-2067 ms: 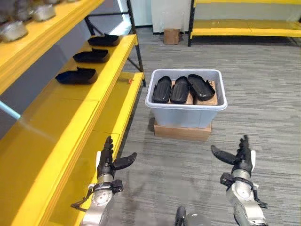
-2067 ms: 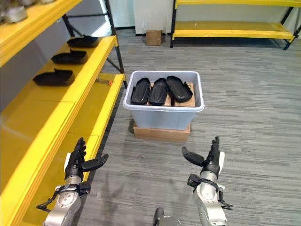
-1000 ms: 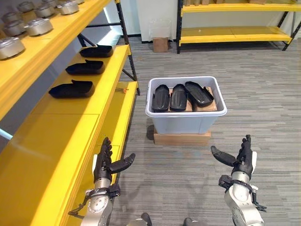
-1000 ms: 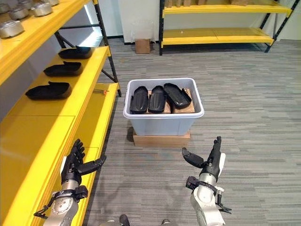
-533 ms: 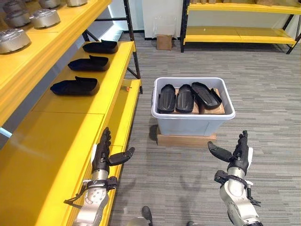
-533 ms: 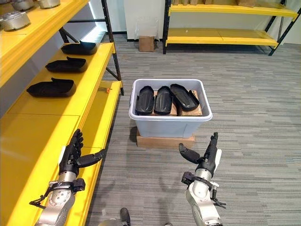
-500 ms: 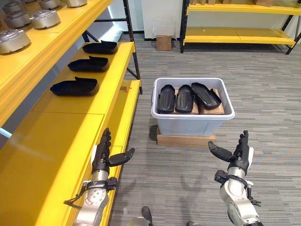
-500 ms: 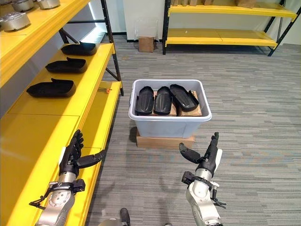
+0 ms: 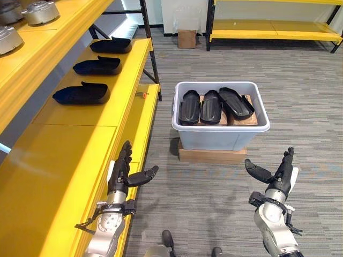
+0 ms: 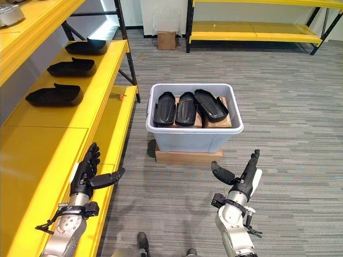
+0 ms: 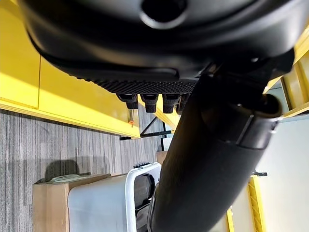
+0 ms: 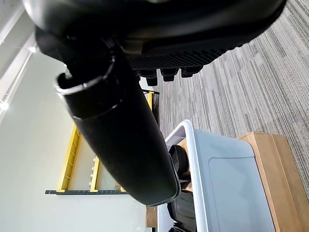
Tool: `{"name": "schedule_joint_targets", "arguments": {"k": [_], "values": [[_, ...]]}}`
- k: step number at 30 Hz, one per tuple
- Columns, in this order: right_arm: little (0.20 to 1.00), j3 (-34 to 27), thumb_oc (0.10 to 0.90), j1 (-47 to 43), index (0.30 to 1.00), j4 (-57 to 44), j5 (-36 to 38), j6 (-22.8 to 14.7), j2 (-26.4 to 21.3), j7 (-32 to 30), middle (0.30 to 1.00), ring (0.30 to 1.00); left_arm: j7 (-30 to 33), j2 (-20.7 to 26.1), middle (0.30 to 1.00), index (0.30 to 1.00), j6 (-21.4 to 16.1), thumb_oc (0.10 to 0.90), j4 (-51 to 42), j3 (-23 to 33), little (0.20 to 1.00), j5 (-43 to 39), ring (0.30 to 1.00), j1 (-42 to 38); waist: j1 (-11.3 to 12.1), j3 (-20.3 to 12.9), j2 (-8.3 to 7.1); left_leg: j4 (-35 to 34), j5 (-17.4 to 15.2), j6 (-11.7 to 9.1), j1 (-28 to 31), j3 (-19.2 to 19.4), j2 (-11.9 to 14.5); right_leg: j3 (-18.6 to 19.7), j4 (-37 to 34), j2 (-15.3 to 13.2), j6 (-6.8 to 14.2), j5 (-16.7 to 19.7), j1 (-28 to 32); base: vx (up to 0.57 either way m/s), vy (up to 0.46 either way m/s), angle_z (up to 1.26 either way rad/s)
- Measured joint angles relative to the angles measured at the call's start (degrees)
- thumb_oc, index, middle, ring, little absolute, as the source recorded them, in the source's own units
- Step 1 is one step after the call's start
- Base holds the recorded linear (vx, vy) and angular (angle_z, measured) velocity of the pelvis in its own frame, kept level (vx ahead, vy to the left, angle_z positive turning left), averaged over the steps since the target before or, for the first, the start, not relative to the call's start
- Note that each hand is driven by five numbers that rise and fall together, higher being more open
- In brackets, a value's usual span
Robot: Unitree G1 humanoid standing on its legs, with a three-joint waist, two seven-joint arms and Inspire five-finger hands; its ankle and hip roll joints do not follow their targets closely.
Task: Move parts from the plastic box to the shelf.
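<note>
A grey plastic box [image 9: 220,136] stands on a flat cardboard carton on the carpet, holding three black shell-shaped parts [image 9: 210,105] laid side by side. Three more black parts [image 9: 81,93] lie in a row on the yellow shelf [image 9: 80,144] to the left. My left hand [image 9: 120,174] is open, fingers straight, beside the shelf's front edge and empty. My right hand [image 9: 278,174] is open as well, held over the carpet in front of and to the right of the box. Both hands are well short of the box.
A higher yellow shelf board [image 9: 48,37] carries round metal parts [image 9: 40,10]. A small cardboard carton [image 9: 186,38] sits on the floor at the back beside another yellow rack [image 9: 273,29]. Grey carpet [image 9: 214,193] lies between my hands and the box.
The camera has shifted, so the box and shelf sit slightly differently in the picture. Both hands stay open and empty in much the same pose.
</note>
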Motion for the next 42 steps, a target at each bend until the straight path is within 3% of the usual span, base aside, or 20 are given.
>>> {"name": "schedule_joint_targets", "arguments": {"k": [9,12,14,15,16,17,18,19,20,21,24,25,27,29,32,33,34,36,39,42], "values": [[1.0,-0.09,0.9,-0.75,1.0,-3.32,-1.56,-0.56,-0.66,4.21,1.0,1.0,-4.9,0.05,1.0,1.0,-0.01,0.9,-0.22,0.1,1.0,-0.3,1.0,-0.02,0.18,-0.03,0.33,3.62,-2.62,0.69,-2.65,-0.13,-0.5,0.04,4.35,-1.17,0.35,-1.63,-2.62,0.04,0.175,0.02],[1.0,-0.38,0.9,-1.95,1.0,-3.81,-1.83,-0.6,-1.41,6.57,1.0,1.0,-8.12,-0.02,1.0,1.0,-0.02,0.9,-0.18,0.09,1.0,-0.3,1.0,-0.22,0.2,-0.03,0.28,5.01,-4.71,2.2,-3.15,-0.64,-1.84,-0.11,11.65,-2.87,0.91,-2.63,-5.8,0.04,0.263,0.01],[1.0,-0.3,0.9,-2.86,1.0,-4.37,-1.87,-0.61,-1.36,7.58,1.0,1.0,-8.91,-0.07,1.0,1.0,-0.01,0.9,0.03,0.14,1.0,-0.28,1.0,-0.42,0.35,-0.01,0.16,5.99,-5.61,3.55,-4.2,-0.67,-2.64,0.55,24.93,-4.67,3.72,-3.53,-13.39,0.05,0.16,-0.13],[1.0,-0.18,0.9,-2.77,1.0,-4.45,-2.14,-0.67,-0.99,7.84,1.0,1.0,-9.29,0.2,1.0,1.0,0.02,0.9,0.09,0.18,1.0,-0.29,1.0,-0.36,0.3,-0.14,-1.02,7.08,-6.28,4.75,-4.52,-0.25,-2.96,2.14,38.57,-5.47,8.38,-6.08,-18.43,0.06,0.131,0.09],[1.0,0.32,0.9,-2.38,1.0,-4.39,-2.13,-0.64,-0.65,7.91,1.0,1.0,-9.48,0.5,1.0,1.0,0.02,0.9,-0.06,0.18,1.0,-0.3,1.0,0.26,0.43,-0.62,-2.26,8.18,-6.76,5.46,-4.38,-0.08,-4.05,1.95,49.26,-4.72,7.0,-6.43,-21.48,0.1,0.086,-0.1],[1.0,0.25,0.9,-2.59,1.0,-4.21,-2.28,-0.85,0.05,8.53,1.0,1.0,-9.02,0.53,1.0,1.0,0.07,0.9,-0.35,-0.28,1.0,-0.35,1.0,2.64,1.29,-1.61,-2.04,7.71,-7.78,5.28,-3.39,0.59,-4.88,0.89,49.87,-4.97,5.73,-0.75,-22.27,0.09,-0.017,-0.34],[1.0,0.72,0.9,-2.73,1.0,-3.99,-2.29,-1.06,0.21,8.75,1.0,1.0,-8.97,0.71,1.0,1.0,0.07,0.9,-0.52,-0.07,1.0,-0.4,1.0,3.59,1.6,-1.51,-1.23,5.33,-7.41,5.89,-1.83,0.65,-4.21,0.36,51.46,-5.46,4.93,1.56,-23.47,0.1,-0.094,-0.56],[1.0,1.32,0.9,-2.59,1.0,-3.71,-2.31,-1.25,0.42,9.21,1.0,1.0,-8.48,1.06,1.0,1.0,0.14,0.9,-0.46,0.31,1.0,-0.43,1.0,4.01,1.56,-1.51,-1.22,3.59,-6.88,6.2,-0.65,1.11,-4.25,-0.26,51.21,-6.1,3.93,-1.06,-24.76,0.1,-0.143,-0.38],[1.0,1.52,0.9,-2.42,1.0,-3.72,-2.3,-1.31,0.67,9.28,1.0,1.0,-8.18,1.42,1.0,1.0,0.13,0.9,-0.42,0.78,1.0,-0.52,1.0,3.88,1.37,-1.5,-1.3,2.74,-6.08,5.27,-0.26,1.07,-4.09,-1.1,44.77,-6.14,2.43,-4.95,-25.18,0.15,-0.199,-0.16],[1.0,1.56,0.9,-2.33,1.0,-3.75,-2.3,-1.53,0.6,9.24,1.0,1.0,-8.18,1.92,1.0,1.0,0.13,0.9,-0.18,1.05,1.0,-0.51,1.0,3.24,0.9,-1.43,-1.43,2.39,-5.92,4.87,-0.41,1.17,-4.04,-1.56,34.07,-6.21,1.96,-5.15,-25.08,0.19,-0.212,0.02],[1.0,1.55,0.9,-2.27,1.0,-3.79,-2.27,-1.81,0.68,8.99,1.0,1.0,-8.11,2.05,1.0,1.0,0.13,0.9,1.19,0.45,1.0,-0.41,1.0,1.1,-1.18,-1.48,-1.86,3.16,-7.05,4.38,-0.94,0.46,-5.23,0.09,6.98,-9.27,3.46,3.04,-24.6,0.3,-0.274,0.25],[1.0,1.67,0.9,-2.21,1.0,-3.8,-2.28,-1.66,0.82,8.9,1.0,1.0,-8.08,2.07,1.0,1.0,0.09,0.9,1.94,-0.12,1.0,-0.4,1.0,0.75,-1.7,-1.46,-2.01,4.04,-7.9,3.89,-0.76,-0.37,-5.99,0.73,3.28,-11.24,4.33,5.89,-24.48,0.24,-0.194,0.37],[1.0,1.74,0.9,-2.04,1.0,-3.79,-2.28,-0.68,1.37,8.56,1.0,1.0,-8.11,1.89,1.0,1.0,0.08,0.9,2.78,-1.52,1.0,-0.38,1.0,1.1,-1.75,-1.15,-1.94,5.65,-9.9,4.02,1.24,-0.72,-6.51,-0.01,-1.52,-14.04,3.77,11.9,-22.65,0.32,-0.303,0.22],[1.0,1.24,0.9,-1.37,1.0,-3.83,-2.29,0.06,2.71,8.34,1.0,1.0,-8.29,1.78,1.0,1.0,0.04,0.9,2.8,-1.64,1.0,-0.39,1.0,3.14,-1.72,-1.07,-2.22,6.59,-11.64,2.54,3.35,-2.62,-6.25,-1.27,-1.78,-14.92,3.68,14.91,-19.24,0.36,-0.409,0.34],[1.0,1.47,0.9,-0.51,1.0,-3.82,-2.25,1.51,2.9,8.66,1.0,1.0,-8.08,2.0,1.0,1.0,0.09,0.9,2.42,-1.0,1.0,-0.43,1.0,5.75,-1.07,-1.3,-2.6,6.65,-12.25,0.61,5.24,-4.26,-4.47,-3.9,-2.22,-12.29,3.43,15.01,-14.15,0.23,-0.303,0.29],[1.0,1.68,0.9,-0.48,1.0,-3.83,-2.25,1.57,2.93,8.73,1.0,1.0,-7.98,2.45,1.0,1.0,0.11,0.9,2.3,-0.59,1.0,-0.47,1.0,6.46,-1.06,-1.8,-3.44,6.63,-12.37,-0.39,5.31,-4.84,-4.31,-4.45,-1.8,-11.1,3.31,15.15,-13.02,0.24,-0.389,0.08],[1.0,1.75,0.9,-1.97,1.0,-3.19,-2.21,2.22,1.17,8.98,1.0,1.0,-6.99,1.21,1.0,1.0,0.59,0.9,2.52,-0.7,1.0,-0.63,1.0,7.14,-0.6,-1.95,-0.82,5.6,-11.59,-2.71,5.2,-4.64,-0.95,-5.3,-0.51,-7.38,1.35,15.98,-13.5,0.24,-0.404,0.04],[1.0,2.0,0.9,-2.75,1.0,-3.14,-2.18,3.4,-0.58,8.92,1.0,1.0,-6.99,0.95,1.0,1.0,0.58,0.9,1.49,-0.7,1.0,-1.67,1.0,7.5,-0.88,-2.04,0.45,3.05,-9.77,-4.19,6.31,-4.45,1.84,-6.48,1.17,-4.56,-0.56,13.23,-13.94,0.16,-0.3,-0.06],[1.0,1.37,0.9,-4.93,1.0,-2.64,-2.2,3.36,-2.57,6.33,1.0,1.0,-6.72,0.43,1.0,1.0,0.34,0.9,-0.7,-0.68,1.0,-2.72,1.0,5.98,-1.63,-1.96,0.56,2.59,-7.45,-5.34,7.06,-2.94,5.46,-7.9,4.99,-1.54,-2.75,8.43,-14.97,0.15,-0.278,-0.06],[1.0,0.93,0.9,-6.02,1.0,-0.96,-2.22,2.99,-2.87,3.99,1.0,1.0,-4.94,-0.4,1.0,1.0,0.19,0.9,0.05,-0.88,1.0,-2.77,1.0,2.59,-3.03,-1.79,0.38,4.48,-6.96,-5.88,5.72,-2.82,7.16,-9.15,12.16,-1.92,-3.46,2.82,-17.78,0.15,-0.221,0.15]]}}
